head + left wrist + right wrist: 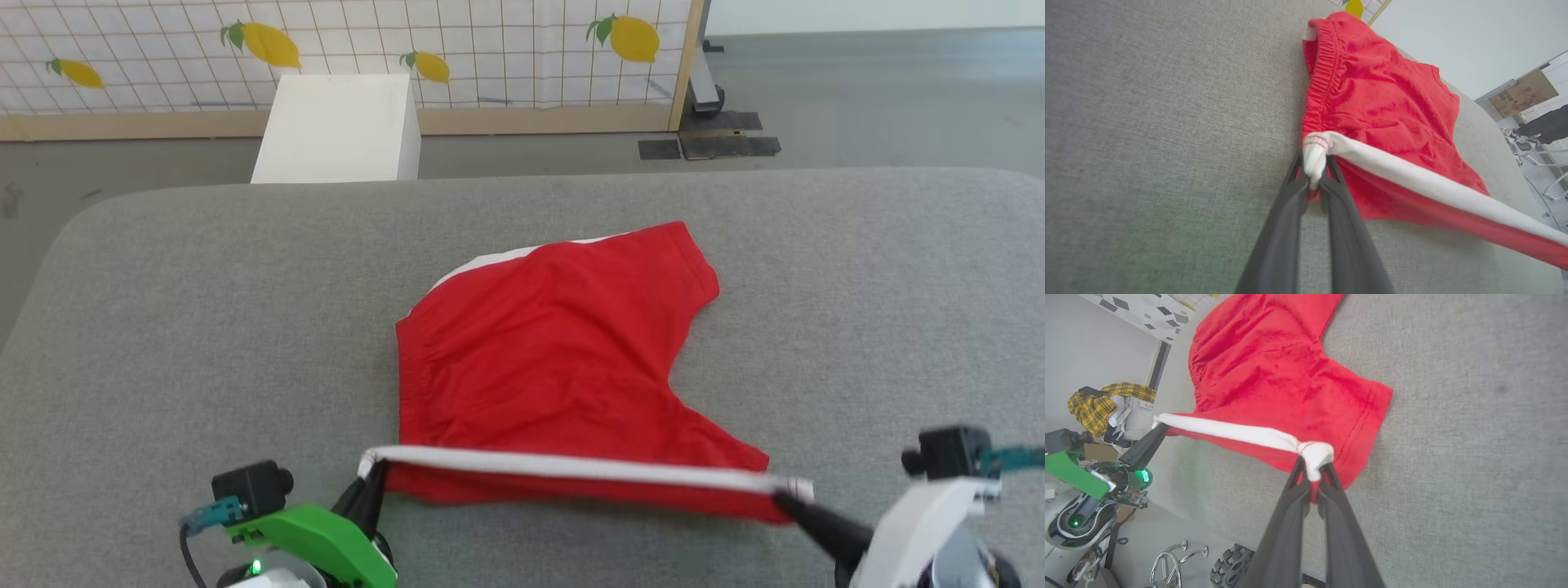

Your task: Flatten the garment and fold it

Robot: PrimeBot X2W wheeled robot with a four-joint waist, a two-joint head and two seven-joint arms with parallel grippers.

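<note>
The garment [555, 351] lies in the middle of the grey worktop [204, 327], its near white-striped edge raised and pulled taut. The left pincer [371, 482] is clenched on one end of that edge and the right pincer [788, 500] on the other, each nearly closed around bunched fabric.

Head view: from high over the near edge of the grey bench [163, 327], looking forward and down across the red shorts [555, 359] to the lemon-print partition [490, 49] beyond them. Left wrist view: low and very close, sighting along the dark fingers [1282, 237] of the left gripper [1314, 163] at one end of the shorts' white stripe [1412, 179], facing along it. Right wrist view: just as close at the stripe's other end, sighting along the right gripper [1313, 465], facing back over the shorts toward the left gripper. Shared by all three: the stripe and the red cloth behind it.
</note>
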